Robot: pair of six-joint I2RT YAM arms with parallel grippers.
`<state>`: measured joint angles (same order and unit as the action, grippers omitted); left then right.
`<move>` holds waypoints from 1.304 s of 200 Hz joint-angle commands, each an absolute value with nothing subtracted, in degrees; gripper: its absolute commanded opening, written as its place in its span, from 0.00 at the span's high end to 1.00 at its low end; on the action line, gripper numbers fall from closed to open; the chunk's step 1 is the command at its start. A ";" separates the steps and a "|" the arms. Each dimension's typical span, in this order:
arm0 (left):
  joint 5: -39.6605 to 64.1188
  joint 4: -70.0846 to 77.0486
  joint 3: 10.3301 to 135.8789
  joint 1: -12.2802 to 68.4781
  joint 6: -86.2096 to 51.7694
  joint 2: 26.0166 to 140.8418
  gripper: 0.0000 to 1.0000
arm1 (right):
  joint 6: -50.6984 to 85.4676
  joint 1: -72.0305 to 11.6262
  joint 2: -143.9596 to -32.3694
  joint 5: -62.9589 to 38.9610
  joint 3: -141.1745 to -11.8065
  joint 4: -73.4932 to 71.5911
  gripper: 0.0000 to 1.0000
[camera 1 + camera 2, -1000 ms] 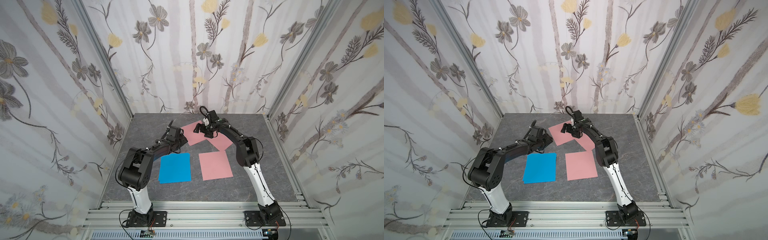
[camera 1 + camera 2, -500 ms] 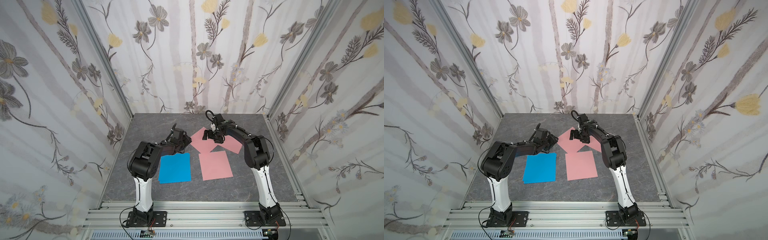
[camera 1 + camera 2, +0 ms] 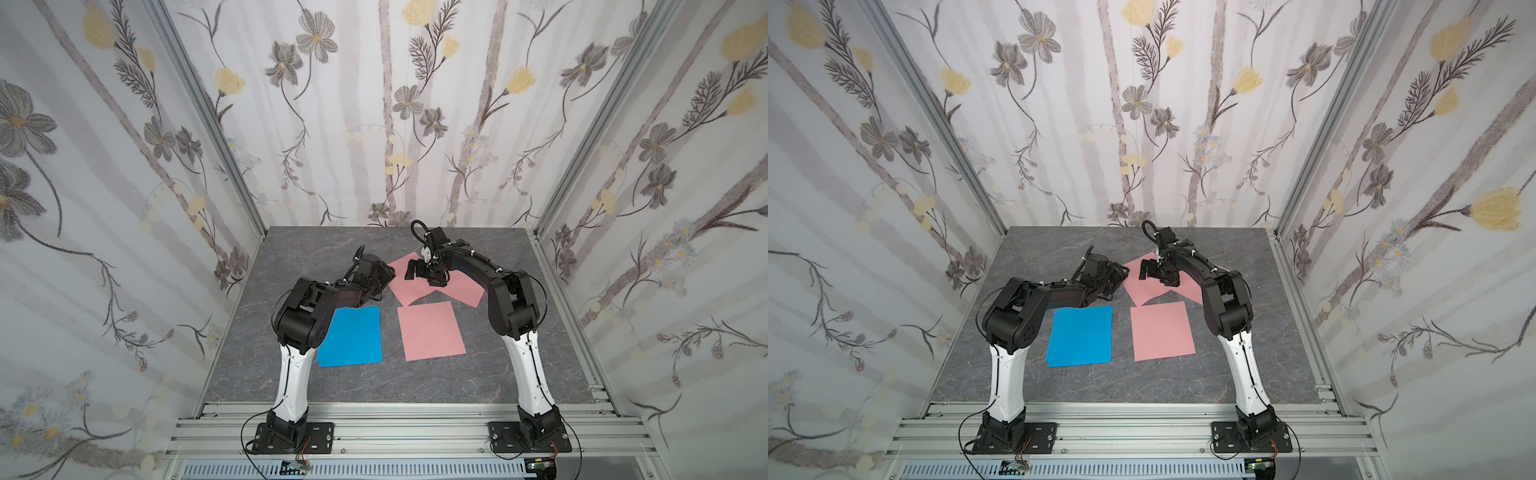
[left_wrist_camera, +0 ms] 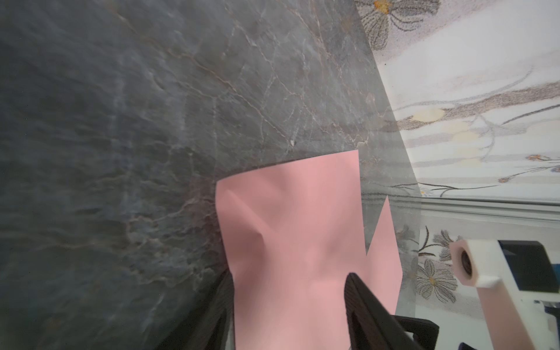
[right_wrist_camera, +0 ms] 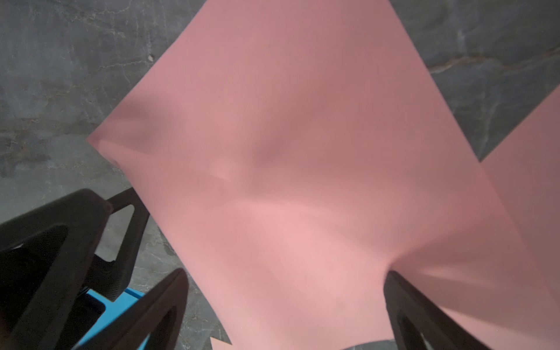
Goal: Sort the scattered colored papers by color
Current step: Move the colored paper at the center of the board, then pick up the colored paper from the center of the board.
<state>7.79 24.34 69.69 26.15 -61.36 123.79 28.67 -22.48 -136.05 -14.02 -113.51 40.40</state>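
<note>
Straddling the tilted pink sheet point(image 3: 409, 279) at the back of the tabletop point(image 3: 485, 358), the right hand point(image 3: 424, 277) hovers with jaws spread wide, holding nothing. The left hand point(image 3: 380, 278) sits at that sheet's near-left edge, jaws partly apart around the paper; whether it grips is unclear. The pink pile point(image 3: 430, 330) lies just nearer, beside the blue pile point(image 3: 353, 336).

Even, diffuse light fills both top views, sharp throughout, with wall posts staying straight toward the edges. Both wrist views look dimmer, soft and slightly blurred.
</note>
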 commanded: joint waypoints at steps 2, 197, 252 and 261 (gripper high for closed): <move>11.10 17.54 66.15 27.70 -68.86 125.86 0.39 | 28.66 -22.37 -137.02 -13.54 -113.22 42.89 0.00; 7.24 8.48 69.69 31.94 -64.35 124.52 1.00 | 27.02 -22.48 -134.96 -13.22 -112.27 42.61 0.00; 5.59 2.91 75.56 31.95 -60.96 124.16 1.00 | 25.67 -22.33 -132.51 -12.86 -111.47 42.63 0.00; 5.35 1.48 76.80 31.95 -59.92 123.59 1.00 | 25.30 -22.17 -131.68 -12.56 -111.37 42.63 0.00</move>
<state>7.44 12.29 74.81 32.10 -63.07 124.16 26.76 -22.44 -133.86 -12.58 -111.61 41.30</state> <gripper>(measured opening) 0.047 0.997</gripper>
